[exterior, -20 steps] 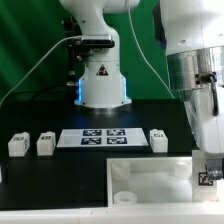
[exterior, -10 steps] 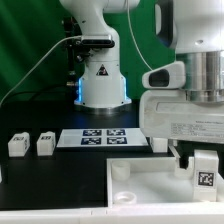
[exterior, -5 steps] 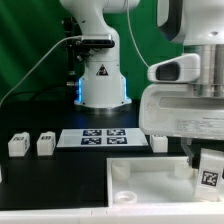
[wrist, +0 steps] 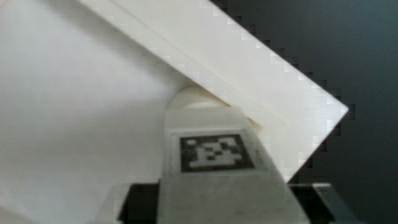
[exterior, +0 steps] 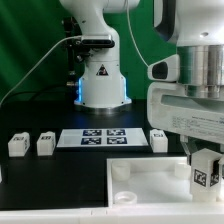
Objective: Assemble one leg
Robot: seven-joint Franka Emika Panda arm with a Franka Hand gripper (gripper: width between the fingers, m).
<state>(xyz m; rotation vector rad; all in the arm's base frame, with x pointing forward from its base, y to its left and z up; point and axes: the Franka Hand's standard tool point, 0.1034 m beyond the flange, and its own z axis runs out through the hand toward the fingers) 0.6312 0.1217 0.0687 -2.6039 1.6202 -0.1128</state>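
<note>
Standing in the tabletop's corner, the leg (exterior: 204, 172) shows its black-and-white tag.

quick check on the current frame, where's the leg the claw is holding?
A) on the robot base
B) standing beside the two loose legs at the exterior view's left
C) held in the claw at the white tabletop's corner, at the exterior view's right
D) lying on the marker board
C: the tagged leg sits gripped in the claw at the white tabletop's corner at the exterior view's right, well away from the marker board.
</note>
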